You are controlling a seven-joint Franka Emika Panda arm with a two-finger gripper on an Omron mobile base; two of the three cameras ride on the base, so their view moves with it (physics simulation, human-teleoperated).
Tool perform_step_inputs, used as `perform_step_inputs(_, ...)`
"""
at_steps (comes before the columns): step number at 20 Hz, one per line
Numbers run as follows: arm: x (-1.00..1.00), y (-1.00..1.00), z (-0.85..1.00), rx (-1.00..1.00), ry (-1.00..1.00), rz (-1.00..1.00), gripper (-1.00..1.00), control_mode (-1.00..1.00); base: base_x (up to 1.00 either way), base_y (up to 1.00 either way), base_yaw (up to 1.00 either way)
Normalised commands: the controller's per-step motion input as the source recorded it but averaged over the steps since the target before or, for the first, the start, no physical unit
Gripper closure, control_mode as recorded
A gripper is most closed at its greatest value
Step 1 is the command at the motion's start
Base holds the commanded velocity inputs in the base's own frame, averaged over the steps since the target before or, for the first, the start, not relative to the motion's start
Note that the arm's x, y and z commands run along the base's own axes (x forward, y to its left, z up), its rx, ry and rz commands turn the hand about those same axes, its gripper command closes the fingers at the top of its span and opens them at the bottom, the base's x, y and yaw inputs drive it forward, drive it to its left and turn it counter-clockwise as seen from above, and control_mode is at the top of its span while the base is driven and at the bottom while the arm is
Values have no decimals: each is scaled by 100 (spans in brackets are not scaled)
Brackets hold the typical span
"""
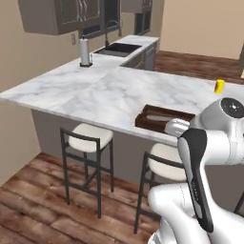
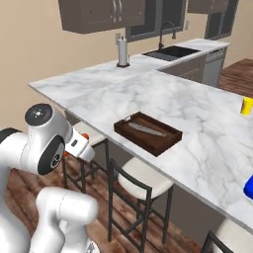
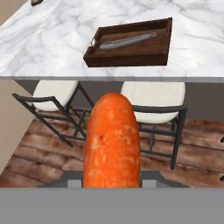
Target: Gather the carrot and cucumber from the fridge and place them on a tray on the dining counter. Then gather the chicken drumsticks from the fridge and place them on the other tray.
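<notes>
An orange carrot (image 3: 112, 140) fills the middle of the hand view, standing up from between the fingers of my gripper (image 3: 112, 180), which is shut on it. Its rounded tip points toward a dark wooden tray (image 3: 161, 53) at the near edge of the marble dining counter (image 3: 43, 48). A long silvery utensil (image 3: 127, 40) lies in the tray. The tray (image 1: 143, 120) is just left of my hand in the left base view. In the right base view the tray (image 2: 166, 144) is right of my hand, where a bit of orange carrot (image 2: 85, 136) peeks out. The gripper hangs in front of and above the counter edge.
Two white-cushioned bar stools (image 3: 54, 92) (image 3: 153, 99) stand under the counter edge below the tray. On the counter are a yellow cup (image 2: 247, 105), a blue object (image 2: 249, 188), and a paper towel holder (image 2: 122, 53). A sink (image 2: 173, 51) lies at the back.
</notes>
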Motion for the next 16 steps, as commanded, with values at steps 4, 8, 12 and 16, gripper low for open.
perform_step_inputs(4, 0, 0, 0, 0, 0, 0, 100, 100, 30, 44, -33)
perform_step_inputs(8, 0, 0, 0, 0, 0, 0, 100, 100, 26, 36, -33)
perform_step_inputs(12, 0, 0, 0, 0, 0, 0, 100, 100, 23, 32, -33)
perform_step_inputs(16, 0, 0, 0, 0, 0, 0, 100, 100, 23, 32, -33)
